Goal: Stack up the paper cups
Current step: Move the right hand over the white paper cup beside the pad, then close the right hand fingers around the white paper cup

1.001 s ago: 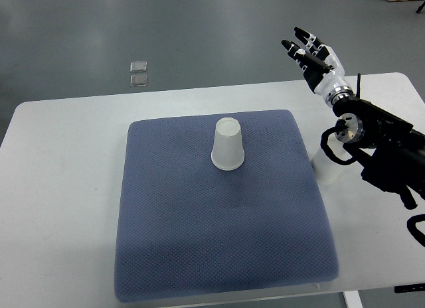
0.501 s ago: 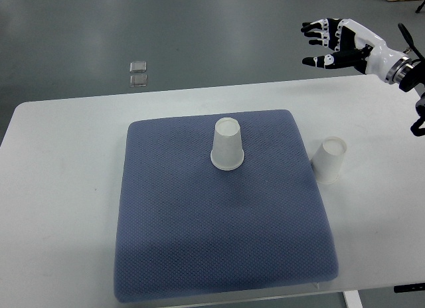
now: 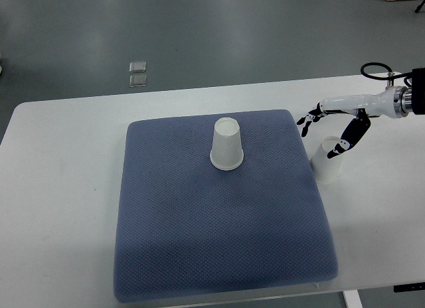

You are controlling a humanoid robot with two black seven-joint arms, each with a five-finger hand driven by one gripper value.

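Observation:
One white paper cup [image 3: 227, 145] stands upside down on the blue-grey mat [image 3: 219, 222], near its far middle. A second white paper cup [image 3: 327, 162] stands upside down on the white table just right of the mat's edge. My right hand [image 3: 325, 131] reaches in from the right edge and hovers over that second cup, fingers spread, thumb hanging beside the cup's top. It holds nothing. The left arm is out of view.
The white table [image 3: 60, 208] extends on both sides of the mat. Two small clear squares [image 3: 138, 73] lie on the grey floor beyond the table's far edge.
The right hand swung from high above the far table edge down and leftward, and now sits just over the cup beside the mat. Both cups stayed put.

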